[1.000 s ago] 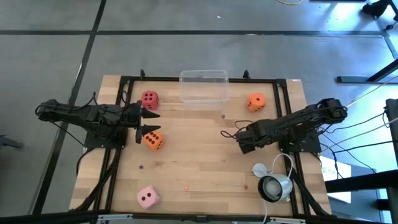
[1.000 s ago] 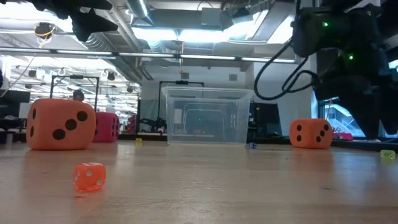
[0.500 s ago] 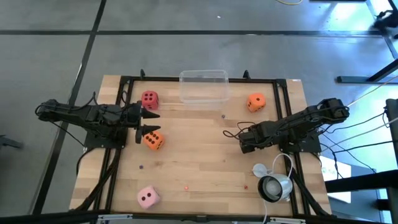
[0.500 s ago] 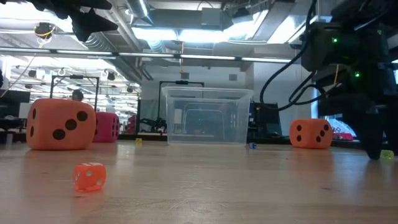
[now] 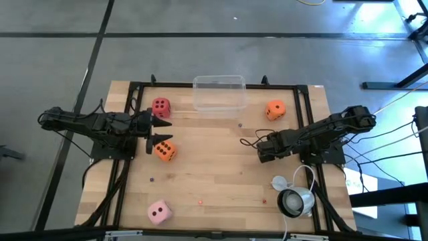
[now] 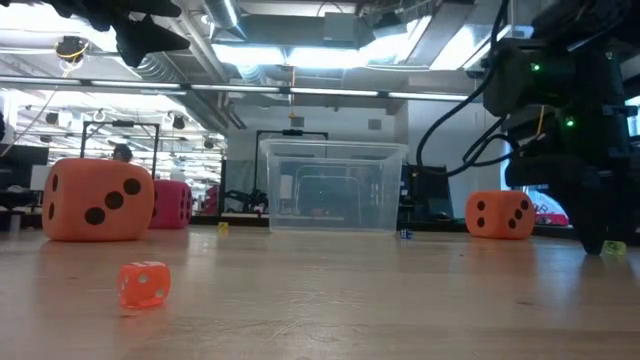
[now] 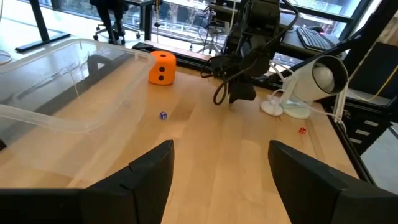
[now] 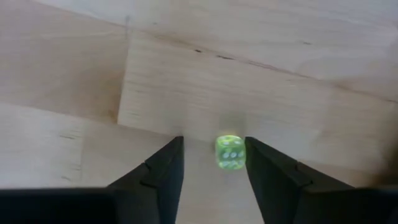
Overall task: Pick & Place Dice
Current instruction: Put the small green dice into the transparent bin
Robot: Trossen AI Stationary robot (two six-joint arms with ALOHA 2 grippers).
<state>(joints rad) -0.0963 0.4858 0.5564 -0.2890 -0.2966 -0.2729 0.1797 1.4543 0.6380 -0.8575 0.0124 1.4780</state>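
No legible text or labels

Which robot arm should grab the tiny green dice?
The right one, probably. The right gripper is down at the table with the tiny green dice between its fingers; the left gripper hangs far across the table.

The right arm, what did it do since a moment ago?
The right end effector came down toward the table and its fingers drew closer around a tiny green die, not yet gripping it. The left end effector stayed open by the orange die. The other dice and clear box stayed put.
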